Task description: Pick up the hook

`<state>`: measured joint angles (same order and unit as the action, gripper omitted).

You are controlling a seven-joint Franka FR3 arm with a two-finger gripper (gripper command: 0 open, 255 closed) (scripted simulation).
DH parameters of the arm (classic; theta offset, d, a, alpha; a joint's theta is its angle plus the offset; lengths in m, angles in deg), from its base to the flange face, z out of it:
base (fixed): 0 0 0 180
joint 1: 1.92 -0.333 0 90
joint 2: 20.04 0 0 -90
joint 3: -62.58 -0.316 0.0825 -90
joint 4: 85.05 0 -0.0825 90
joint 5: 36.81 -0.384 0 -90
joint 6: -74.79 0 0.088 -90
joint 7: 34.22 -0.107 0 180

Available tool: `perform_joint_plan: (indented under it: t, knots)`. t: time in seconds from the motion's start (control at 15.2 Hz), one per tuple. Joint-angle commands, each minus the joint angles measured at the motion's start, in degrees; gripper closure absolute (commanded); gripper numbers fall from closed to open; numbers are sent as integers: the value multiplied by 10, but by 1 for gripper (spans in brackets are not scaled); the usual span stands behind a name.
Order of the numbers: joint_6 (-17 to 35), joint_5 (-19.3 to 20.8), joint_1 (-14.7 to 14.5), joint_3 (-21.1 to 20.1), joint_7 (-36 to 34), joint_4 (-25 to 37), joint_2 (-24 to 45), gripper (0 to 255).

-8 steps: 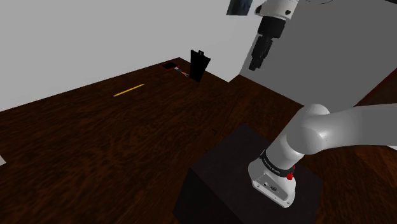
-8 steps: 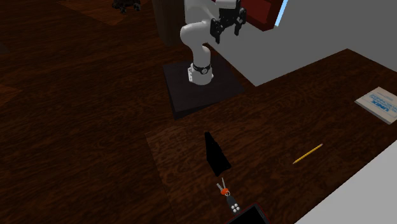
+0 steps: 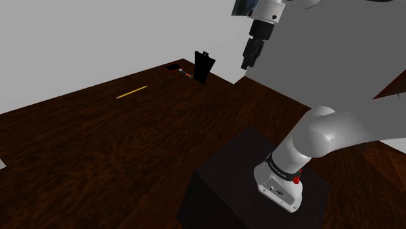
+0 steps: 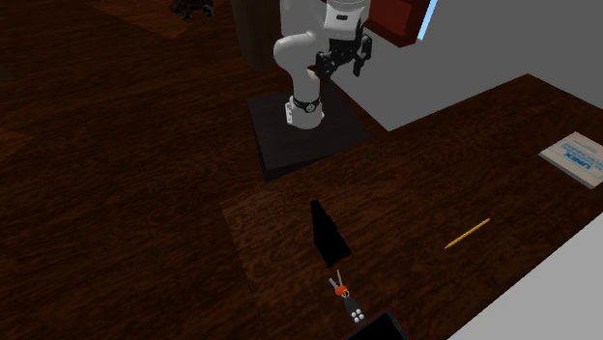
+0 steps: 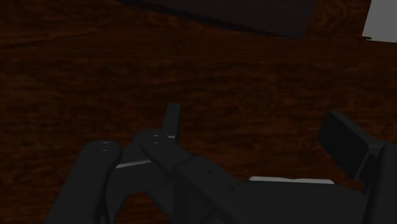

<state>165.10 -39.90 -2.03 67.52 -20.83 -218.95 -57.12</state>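
While my gripper (image 3: 250,57) hangs high, fingers spread and empty, the black upright hook (image 3: 204,65) stands well ahead, below; I'd straddle its thin sides.

Dim throughout. Shoulder view: the dark brown wooden table (image 3: 97,149) shows reddish grain toward its far edge and sinks near black at the picture's bottom. The black box stand (image 3: 221,188) nearly merges with it. The pale grey wall (image 3: 78,39) is flat and evenly lit. The white arm (image 3: 332,133) carries a soft highlight on its elbow, greyer underneath. Wrist view is darkest: the black gripper (image 5: 254,124) barely separates from the wood, with a bright grey patch (image 5: 382,19) beyond the table's edge.
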Motion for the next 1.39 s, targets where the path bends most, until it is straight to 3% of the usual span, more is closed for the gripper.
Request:
perform_joint_plan:
  t: [0.0,0.66,1.32]
  knots:
    - [28,8,3,10,14,16,40,0]
    - [128,19,12,51,74,132,238,0]
    - [165,-5,30,78,132,322,447,0]
